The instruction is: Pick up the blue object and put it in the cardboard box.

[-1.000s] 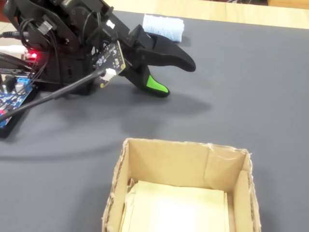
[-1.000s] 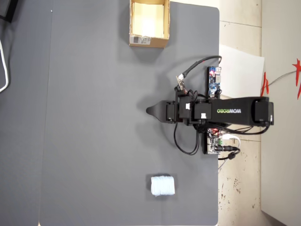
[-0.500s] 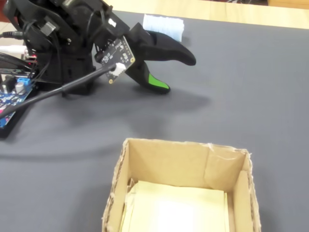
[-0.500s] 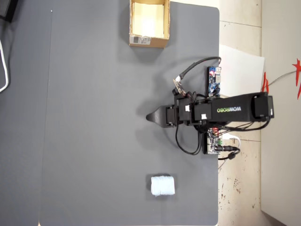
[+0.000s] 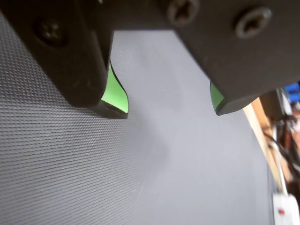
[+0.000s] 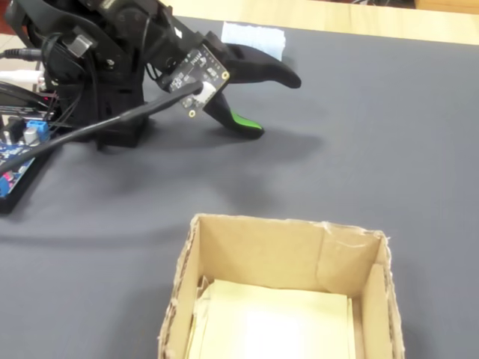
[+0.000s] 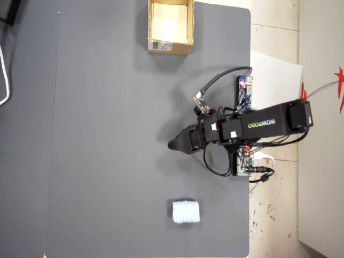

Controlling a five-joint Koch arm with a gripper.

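The blue object [image 7: 186, 212], a pale fuzzy roll, lies alone on the dark mat; in the fixed view it [image 6: 253, 37] sits at the far edge behind the arm. The cardboard box [image 7: 169, 47] stands open at the mat's other end, and nothing blue shows in the part of its pale inside [image 6: 277, 250] that is visible. My gripper [image 7: 174, 144] hovers low over the mat between the two, apart from both. In the wrist view the gripper [image 5: 168, 110] is open, with only bare mat between its green-lined fingers [image 5: 115, 96]. The fixed view shows the gripper [image 6: 273, 103] with its jaws spread.
The arm's base and a blue circuit board [image 7: 245, 91] with cables sit at the mat's right edge in the overhead view. A white switch box [image 5: 285, 208] lies off the mat. A wooden table edge [image 6: 337, 15] runs behind the mat.
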